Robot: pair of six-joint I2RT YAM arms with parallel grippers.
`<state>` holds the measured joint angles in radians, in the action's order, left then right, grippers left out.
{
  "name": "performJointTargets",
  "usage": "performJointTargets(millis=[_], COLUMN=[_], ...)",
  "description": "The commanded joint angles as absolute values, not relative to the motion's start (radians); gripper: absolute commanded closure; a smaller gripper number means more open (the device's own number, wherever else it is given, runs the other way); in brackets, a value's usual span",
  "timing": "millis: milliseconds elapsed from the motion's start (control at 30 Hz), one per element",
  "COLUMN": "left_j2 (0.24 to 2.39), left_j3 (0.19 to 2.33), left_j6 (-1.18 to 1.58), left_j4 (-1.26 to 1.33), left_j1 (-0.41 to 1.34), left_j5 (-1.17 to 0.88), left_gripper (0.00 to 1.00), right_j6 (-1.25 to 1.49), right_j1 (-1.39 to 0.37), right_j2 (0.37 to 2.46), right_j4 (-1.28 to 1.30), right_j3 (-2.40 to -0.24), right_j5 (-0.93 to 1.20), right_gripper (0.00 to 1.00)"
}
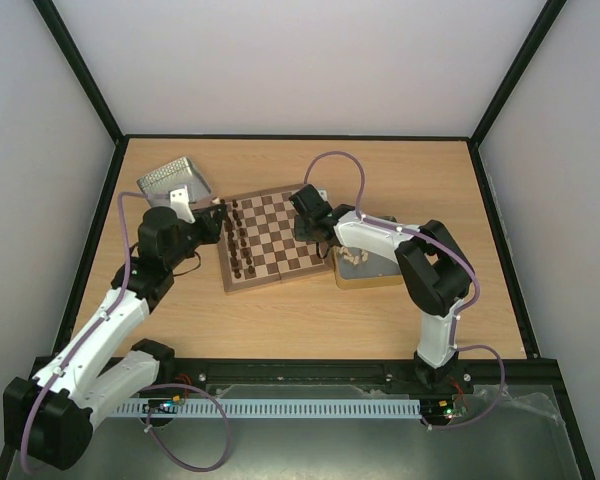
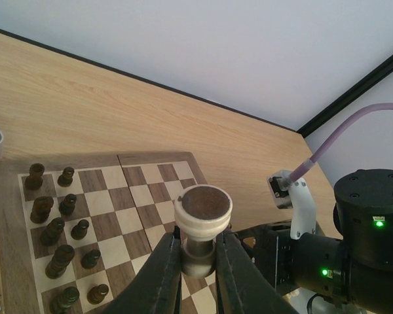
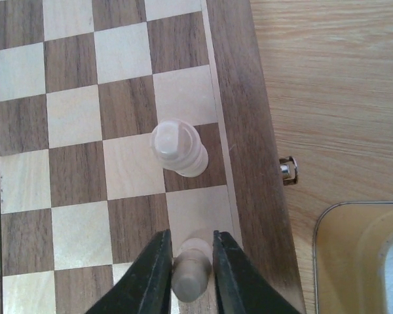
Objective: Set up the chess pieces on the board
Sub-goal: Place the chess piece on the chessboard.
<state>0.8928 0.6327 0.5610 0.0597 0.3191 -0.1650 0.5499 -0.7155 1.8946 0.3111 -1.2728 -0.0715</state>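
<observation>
The board (image 1: 280,279) lies in the middle of the table, with dark pieces (image 1: 238,240) in two rows along its left side. My left gripper (image 2: 198,252) hangs over the board (image 2: 134,196), shut on a cream chess piece (image 2: 203,209) whose felt base faces the camera. My right gripper (image 3: 190,234) is at the board's right edge (image 3: 245,131). Its fingers hug a small cream chess piece (image 3: 191,275) that stands on a light square. A second cream piece (image 3: 178,149) stands upright one square farther along that edge.
A shiny metal tin (image 1: 175,180) sits tilted behind the board's left corner. A second tin (image 1: 368,278) with several cream pieces (image 1: 355,255) lies right of the board, under the right arm; its rim (image 3: 327,222) shows beside a metal clasp (image 3: 288,169).
</observation>
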Motion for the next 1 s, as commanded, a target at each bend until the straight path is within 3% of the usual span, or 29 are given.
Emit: performJointTargets(millis=[0,100,267,967], left_j2=[0.868,0.868,0.867,0.876], left_j3=[0.617,0.614,0.612,0.606], left_j6=[0.561,0.563,0.565,0.580], left_j4=[0.063,0.063,0.063,0.081], left_j1=[0.310,0.311,0.310,0.309], left_j5=[-0.172,-0.173,-0.173,-0.184], left_gripper=[0.95,0.95,0.95,0.95], right_j6=[0.539,0.531,0.529,0.517], right_j1=[-0.716,-0.716,-0.717,-0.717], right_j2=[1.878,1.883,1.871,1.865], right_j4=[0.342,0.352,0.401,0.394], right_j3=[-1.290,-1.296,-1.301,-1.255], right_j5=[-0.074,-0.094,-0.114,-0.068], right_gripper=[0.86,0.92,0.93,0.88])
